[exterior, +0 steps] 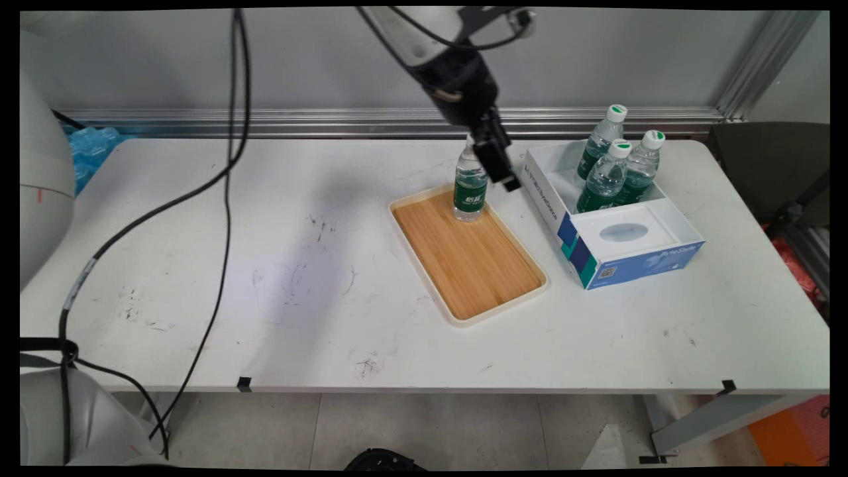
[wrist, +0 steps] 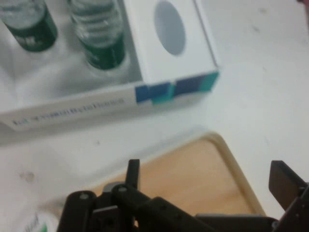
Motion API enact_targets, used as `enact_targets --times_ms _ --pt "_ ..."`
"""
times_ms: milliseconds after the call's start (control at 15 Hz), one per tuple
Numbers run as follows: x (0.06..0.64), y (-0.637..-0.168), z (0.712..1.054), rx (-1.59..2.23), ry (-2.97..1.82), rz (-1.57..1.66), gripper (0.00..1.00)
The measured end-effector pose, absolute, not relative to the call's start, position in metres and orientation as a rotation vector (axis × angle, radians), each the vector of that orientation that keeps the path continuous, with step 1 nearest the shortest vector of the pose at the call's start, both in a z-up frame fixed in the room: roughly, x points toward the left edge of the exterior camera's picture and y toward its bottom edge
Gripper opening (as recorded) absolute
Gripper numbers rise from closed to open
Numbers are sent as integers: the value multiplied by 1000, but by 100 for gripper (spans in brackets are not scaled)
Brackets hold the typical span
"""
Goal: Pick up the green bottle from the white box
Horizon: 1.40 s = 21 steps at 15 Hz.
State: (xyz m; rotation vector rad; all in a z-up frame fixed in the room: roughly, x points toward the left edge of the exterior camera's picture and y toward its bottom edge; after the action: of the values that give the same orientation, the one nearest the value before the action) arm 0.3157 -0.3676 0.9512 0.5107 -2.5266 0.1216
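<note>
Here, nearest me, the white table lies mostly bare, with a wooden tray set right of its middle, running slantwise toward the far edge. On the tray's far corner a water bottle stands upright, long axis vertical. The gripper hangs just beside it, on the bottle's right and level with its upper part; in the hand view its jaws are spread wide, holding nothing, the bottle off to their left. Beyond, toward the far right corner, a white-and-blue box holds three more bottles.
</note>
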Motion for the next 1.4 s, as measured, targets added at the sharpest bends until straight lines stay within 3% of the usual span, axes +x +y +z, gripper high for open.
enact_targets --times_ms 1400 --pt "199 -464 846 704 -2373 298 100"
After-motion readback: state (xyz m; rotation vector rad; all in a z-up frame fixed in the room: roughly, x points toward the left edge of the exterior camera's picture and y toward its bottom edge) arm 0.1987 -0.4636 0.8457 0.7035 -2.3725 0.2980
